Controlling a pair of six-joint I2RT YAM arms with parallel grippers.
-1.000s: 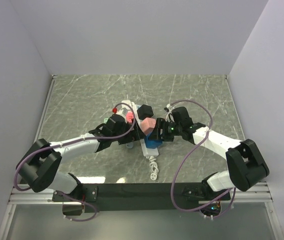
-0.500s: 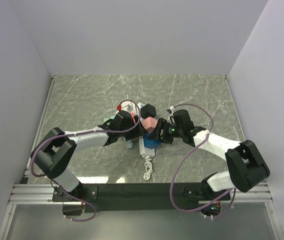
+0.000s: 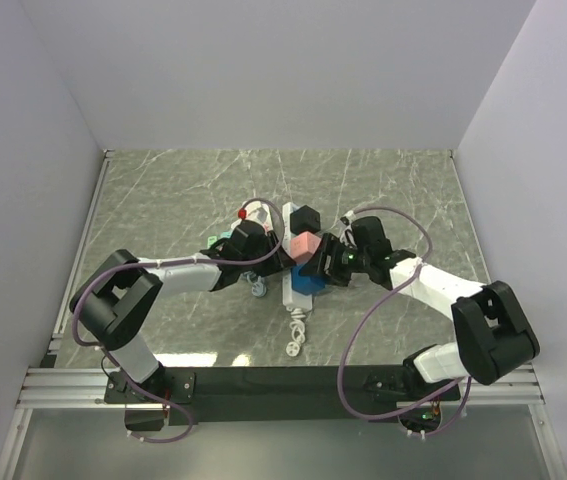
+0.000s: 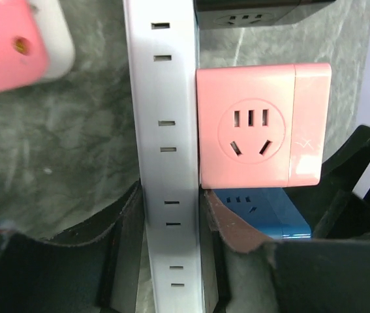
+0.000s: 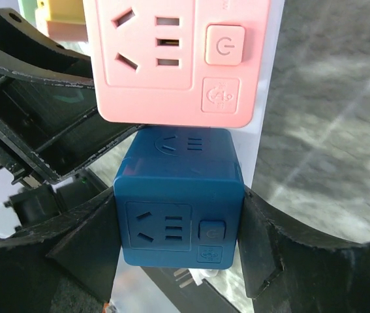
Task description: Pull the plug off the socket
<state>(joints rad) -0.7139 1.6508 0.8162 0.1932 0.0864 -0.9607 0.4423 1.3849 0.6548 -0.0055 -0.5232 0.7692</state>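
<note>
The socket is a white power strip lying on the marble table, seen from above at the power strip. A black cube, a pink cube and a blue cube plug sit along its side. My left gripper is shut across the strip, one pad on each long edge, just below the pink cube. My right gripper is shut on the blue plug, its fingers pressed to the plug's two sides. The plug sits against the strip, right under the pink cube.
The strip's white cord coils toward the near edge. A teal piece and a light-blue plug on its cord lie by the left arm. White walls enclose the table on three sides.
My left gripper has moved right over the strip and closed from wide open onto its edges. The strip and cubes have shifted slightly right. The right gripper's hold on the blue plug is unchanged.
</note>
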